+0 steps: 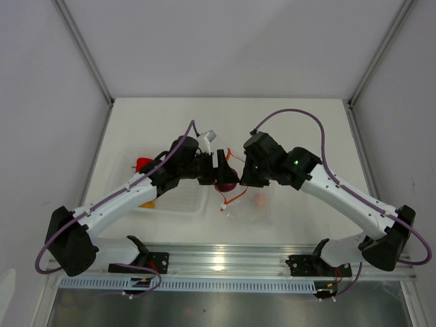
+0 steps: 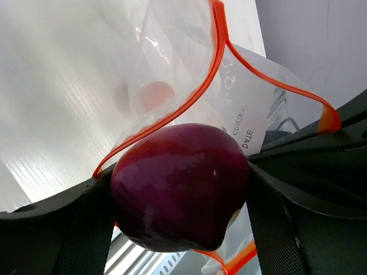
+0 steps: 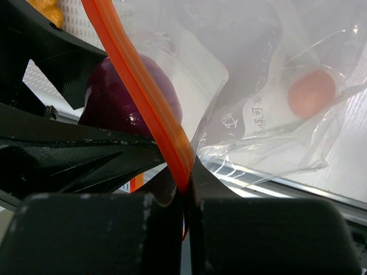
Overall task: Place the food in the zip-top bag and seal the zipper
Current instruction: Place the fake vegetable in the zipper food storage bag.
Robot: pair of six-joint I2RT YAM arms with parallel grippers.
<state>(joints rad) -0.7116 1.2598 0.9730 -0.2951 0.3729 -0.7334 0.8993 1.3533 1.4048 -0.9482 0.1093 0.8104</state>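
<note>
**Top external view**
- Left arm [image 1: 116, 204]: you have it reaching from its base at the near left up and inward to mid-bench [image 1: 300, 129], wrist turned toward the right arm.
- Left fingers [image 1: 219, 170]: clamped around the purple piece [image 1: 226, 182], which hangs at the bag's mouth.
- Right arm [image 1: 340, 194]: mirrors it from the near right; its wrist meets the left one at centre.
- Zip-top bag [image 1: 255, 208]: lies just under and near of the right wrist, zipper [image 1: 235, 197] curling loose.
- Red piece [image 1: 143, 163] and yellow piece [image 1: 146, 202]: in the clear tray [image 1: 180, 208], beside the left forearm.

**Left wrist view**
- Fingers [image 2: 51, 229]: spread wide, pressing both flanks of the purple piece [image 2: 178, 186].
- Zipper [image 2: 213, 69]: loops open just behind the piece; the near strip touches its top.
- Bag [image 2: 252, 114]: holds a pale orange round piece [image 2: 156, 94] deeper inside.

**Right wrist view**
- Right fingers [image 3: 246, 229]: pinched tight on the zipper [image 3: 137, 86], the strip running up and left from the pinch.
- Purple piece [image 3: 114, 97]: just behind the strip, left of the pinch.
- Pale orange round piece [image 3: 311, 93]: inside the bag [image 3: 252, 132], well right.
</note>
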